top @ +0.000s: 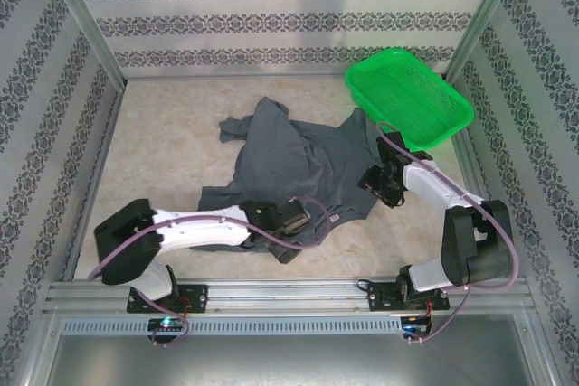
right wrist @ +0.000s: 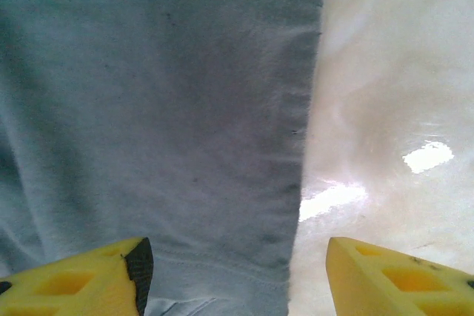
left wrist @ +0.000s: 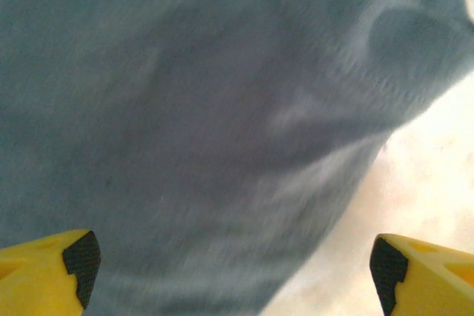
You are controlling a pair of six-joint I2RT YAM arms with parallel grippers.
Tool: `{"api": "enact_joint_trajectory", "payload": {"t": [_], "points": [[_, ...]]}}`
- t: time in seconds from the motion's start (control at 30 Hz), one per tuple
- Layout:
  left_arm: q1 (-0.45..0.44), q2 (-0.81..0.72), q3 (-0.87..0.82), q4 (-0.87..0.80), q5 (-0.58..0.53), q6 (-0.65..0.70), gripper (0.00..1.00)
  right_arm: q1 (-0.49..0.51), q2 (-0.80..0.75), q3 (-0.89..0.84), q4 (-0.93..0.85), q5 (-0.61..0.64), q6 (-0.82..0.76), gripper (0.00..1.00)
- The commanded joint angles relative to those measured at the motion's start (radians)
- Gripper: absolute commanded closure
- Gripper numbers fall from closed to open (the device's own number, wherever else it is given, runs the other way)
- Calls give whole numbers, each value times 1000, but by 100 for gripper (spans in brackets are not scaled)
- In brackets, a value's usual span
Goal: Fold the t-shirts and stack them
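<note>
step: flattening before first fold, as judged | shirt: rumpled, mid counter, toward near edge | left jaws: released, held over near cloth | right jaws: released, held at right hem | next: both edges to be pinched, pulled apart

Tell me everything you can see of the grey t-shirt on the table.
The t-shirt is dark slate-grey soft knit cloth, lying crumpled and unfolded on the pale table, one sleeve poking far-left. Its far-right corner reaches the green basket. A stitched hem shows in the right wrist view. The left gripper and right gripper, both open, hang over its near side; contact is unclear.
</note>
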Motion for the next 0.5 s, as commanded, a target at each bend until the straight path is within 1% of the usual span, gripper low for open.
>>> {"api": "enact_joint_trajectory", "payload": {"t": [0.0,0.1,0.17,0.27,0.3,0.37,0.4,0.43,0.47], "points": [[-44,79,91,98,-16,83,5,-12,-47,22,-11,-26,17,35],[-60,167,148,106,-4,96,5,-26,-76,13,-22,-34,15,35],[-61,215,170,108,14,96,7,-37,-97,7,-27,-41,13,35],[-61,258,179,134,30,96,20,-50,-123,2,-36,-49,6,35],[-58,270,189,133,29,96,26,-53,-130,2,-40,-51,1,35],[-52,288,212,118,12,93,47,-57,-144,5,-45,-51,-9,36],[-46,289,222,113,1,86,62,-59,-149,7,-47,-51,-12,36],[-37,283,231,110,-16,83,85,-60,-155,8,-48,-51,-16,36],[-31,273,241,104,-38,75,100,-61,-160,10,-51,-52,-19,36]]}}
